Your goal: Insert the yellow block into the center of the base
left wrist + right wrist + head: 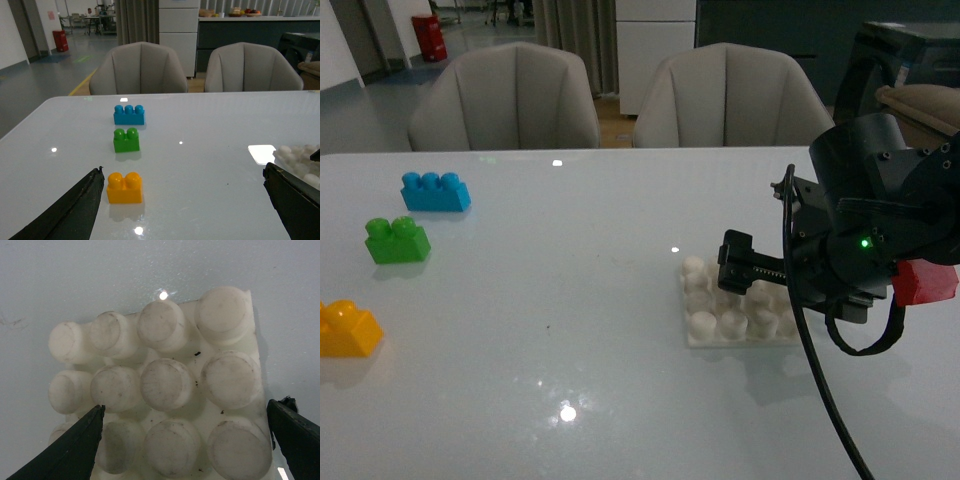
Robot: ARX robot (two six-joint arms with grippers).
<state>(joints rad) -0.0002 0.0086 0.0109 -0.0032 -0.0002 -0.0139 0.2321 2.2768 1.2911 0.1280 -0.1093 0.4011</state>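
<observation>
The yellow block [348, 330] sits flat on the table [570, 300], bumps up, with its long side running from 9 to 3 o'clock. It is well apart from the base [705, 325], out at 9 o'clock. The green brick [397, 240] is near it at 1 o'clock, and the blue brick [436, 192] is past that. The left gripper [181, 175] is spread wide and holds nothing. The right gripper [185, 410] hangs over the base, spread wide too.

You are looking at a glossy white table [570, 250] that is carrying four things. The base [705, 325] is lying flat on it. Well to the left of the base, the yellow block [347, 330] is sitting nearest you, the green brick [397, 241] farther back, and the blue brick [435, 192] farthest.
</observation>
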